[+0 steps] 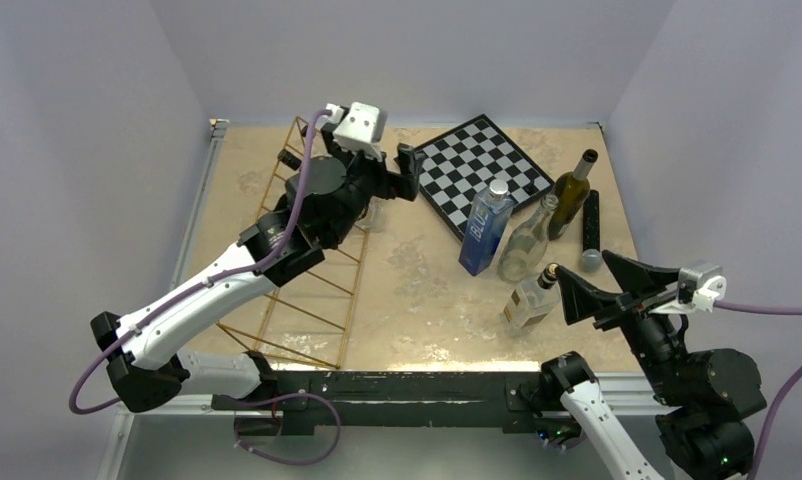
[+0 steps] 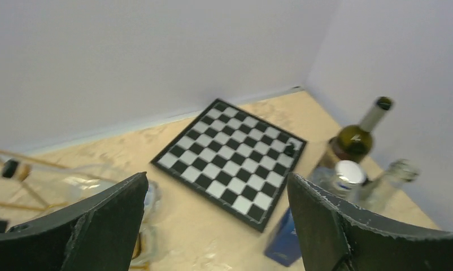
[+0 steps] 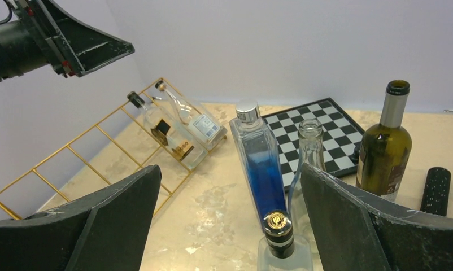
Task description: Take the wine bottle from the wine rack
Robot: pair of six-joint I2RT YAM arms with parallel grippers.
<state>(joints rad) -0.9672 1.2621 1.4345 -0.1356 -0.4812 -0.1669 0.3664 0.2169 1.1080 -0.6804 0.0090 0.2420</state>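
Clear wine bottle [image 3: 168, 132] lies on wine rack [image 3: 72, 141], just below left pincer [image 2: 217, 186].

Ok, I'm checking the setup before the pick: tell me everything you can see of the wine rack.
The wine rack is a thin gold-coloured wire frame with cross bars forming slots, lying on the left side of the beige table. Two clear glass bottles lie on its far end. The left arm hangs above it.

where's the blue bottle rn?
Top view: the blue bottle stands upright right of centre, at the near edge of the chessboard, with the clear glass bottle just to its right.
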